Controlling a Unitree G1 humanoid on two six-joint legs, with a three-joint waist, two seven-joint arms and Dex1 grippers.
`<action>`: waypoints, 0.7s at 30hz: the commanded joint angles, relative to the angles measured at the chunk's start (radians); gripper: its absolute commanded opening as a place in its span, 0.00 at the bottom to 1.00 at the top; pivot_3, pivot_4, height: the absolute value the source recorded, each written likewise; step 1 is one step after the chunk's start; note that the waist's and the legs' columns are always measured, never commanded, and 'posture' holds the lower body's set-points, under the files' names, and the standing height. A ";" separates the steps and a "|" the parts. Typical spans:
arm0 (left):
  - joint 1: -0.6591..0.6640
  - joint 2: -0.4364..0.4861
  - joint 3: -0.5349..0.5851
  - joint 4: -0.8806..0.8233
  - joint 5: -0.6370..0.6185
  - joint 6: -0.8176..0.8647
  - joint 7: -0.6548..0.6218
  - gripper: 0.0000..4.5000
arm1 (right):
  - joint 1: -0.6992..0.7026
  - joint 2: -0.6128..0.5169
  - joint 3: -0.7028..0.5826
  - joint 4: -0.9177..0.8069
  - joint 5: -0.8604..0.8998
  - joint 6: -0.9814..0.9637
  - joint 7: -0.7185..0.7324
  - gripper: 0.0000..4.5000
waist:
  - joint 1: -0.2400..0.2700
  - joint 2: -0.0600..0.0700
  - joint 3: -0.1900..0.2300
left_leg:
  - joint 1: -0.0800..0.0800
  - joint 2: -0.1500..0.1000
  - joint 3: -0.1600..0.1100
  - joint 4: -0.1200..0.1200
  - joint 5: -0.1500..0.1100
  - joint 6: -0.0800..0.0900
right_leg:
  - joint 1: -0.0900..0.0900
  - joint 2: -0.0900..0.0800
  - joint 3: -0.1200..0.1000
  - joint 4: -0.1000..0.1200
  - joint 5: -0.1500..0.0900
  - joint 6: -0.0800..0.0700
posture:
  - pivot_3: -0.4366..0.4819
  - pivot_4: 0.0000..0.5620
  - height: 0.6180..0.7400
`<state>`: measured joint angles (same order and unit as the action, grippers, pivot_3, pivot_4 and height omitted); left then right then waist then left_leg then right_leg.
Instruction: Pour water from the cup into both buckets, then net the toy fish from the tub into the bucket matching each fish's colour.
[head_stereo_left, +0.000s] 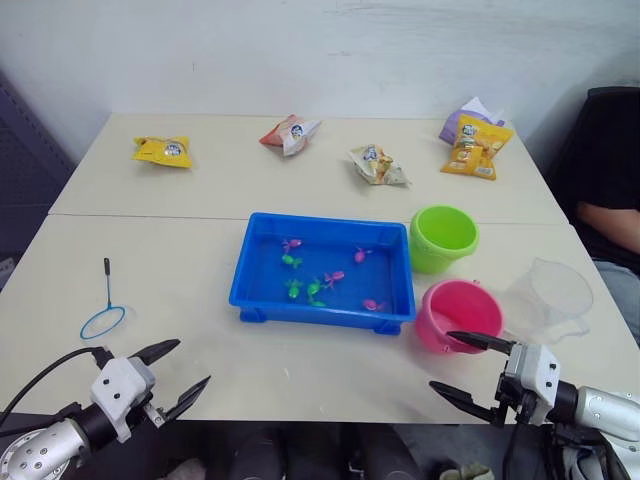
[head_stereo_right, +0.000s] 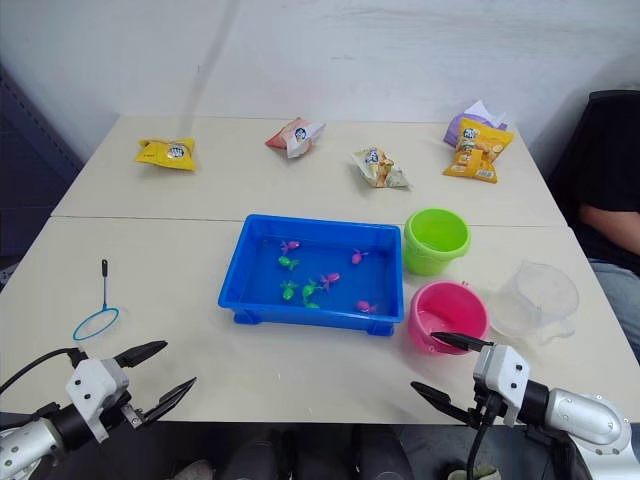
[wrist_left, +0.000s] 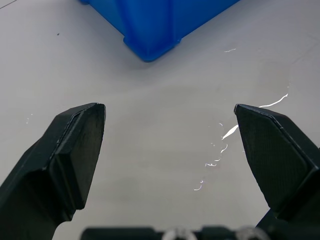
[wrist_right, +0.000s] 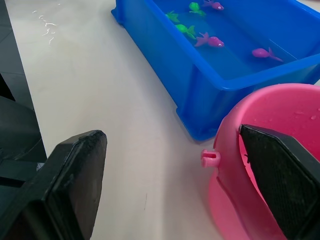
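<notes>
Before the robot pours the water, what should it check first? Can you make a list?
1. Right tool open and ready to grab: ok.
2. Left tool open and holding nothing: ok.
3. Cup upright and nothing blocking it, to the right of the pink bucket: ok.
4. Water in the cup: cannot tell, it is see-through.
5. Pink bucket and green bucket upright beside the tub: ok.
6. Net lying free on the table near the left tool for later: ok.
</notes>
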<state>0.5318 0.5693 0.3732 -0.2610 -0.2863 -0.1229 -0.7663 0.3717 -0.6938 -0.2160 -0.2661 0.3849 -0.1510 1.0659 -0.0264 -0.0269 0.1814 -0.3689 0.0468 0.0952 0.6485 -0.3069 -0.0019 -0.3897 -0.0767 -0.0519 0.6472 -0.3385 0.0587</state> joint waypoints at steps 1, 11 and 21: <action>-0.007 0.036 -0.001 -0.072 -0.080 0.060 -0.040 0.99 | 0.044 0.043 -0.053 -0.041 0.032 -0.002 -0.057 1.00 | 0.000 0.000 0.000 | 0.000 0.000 0.000 0.000 0.000 0.000 | 0.000 0.000 0.000 0.000 0.000 0.000 | 0.48 0.27 1.00; -0.320 0.135 -0.198 -0.259 -0.275 0.332 -0.141 0.99 | 0.317 0.325 -0.296 -0.258 0.130 0.068 -0.401 1.00 | 0.009 0.011 -0.007 | 0.003 0.001 -0.001 -0.001 0.000 -0.002 | 0.005 0.001 0.001 -0.001 0.000 -0.001 | 0.48 0.27 1.00; -0.665 0.079 -0.405 -0.195 -0.271 0.428 -0.203 0.99 | 0.268 0.597 -0.342 -0.197 -0.069 0.091 -0.833 1.00 | -0.007 0.016 -0.008 | 0.013 0.001 0.001 -0.003 -0.001 -0.005 | 0.013 0.003 0.004 -0.001 -0.001 -0.002 | 0.48 0.27 1.00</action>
<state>-0.1185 0.6536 -0.0177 -0.4563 -0.5517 0.3026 -0.9547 0.6593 -0.0990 -0.5417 -0.4607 0.3445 -0.0680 0.2838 -0.0337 -0.0109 0.1739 -0.3553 0.0479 0.0963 0.6459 -0.3083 -0.0070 -0.3771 -0.0740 -0.0480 0.6462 -0.3396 0.0571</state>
